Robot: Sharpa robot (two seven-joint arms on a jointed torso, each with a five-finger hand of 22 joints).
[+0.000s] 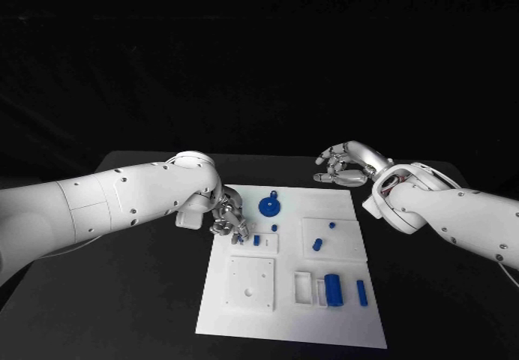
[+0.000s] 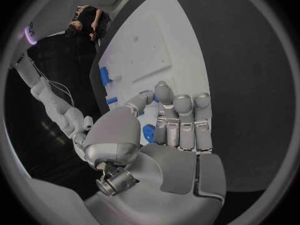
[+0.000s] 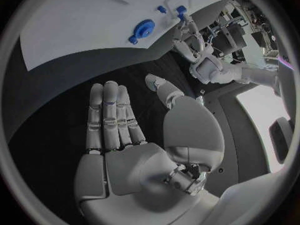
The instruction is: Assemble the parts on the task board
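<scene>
Head view: most parts [image 1: 333,289] lie loose on the board [image 1: 292,330] — assembly looks barely begun. Left hand [image 1: 226,217] reaches to the board's left edge by a small part [image 1: 256,240]; its grip cannot be told. Right hand [image 1: 348,166] hovers beyond the far edge — fingers apart, empty.

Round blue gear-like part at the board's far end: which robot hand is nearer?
Left. The left robot hand sits at the white task board's left edge, just beside the round blue gear-like part. The right robot hand hovers beyond the board's far right corner.
</scene>
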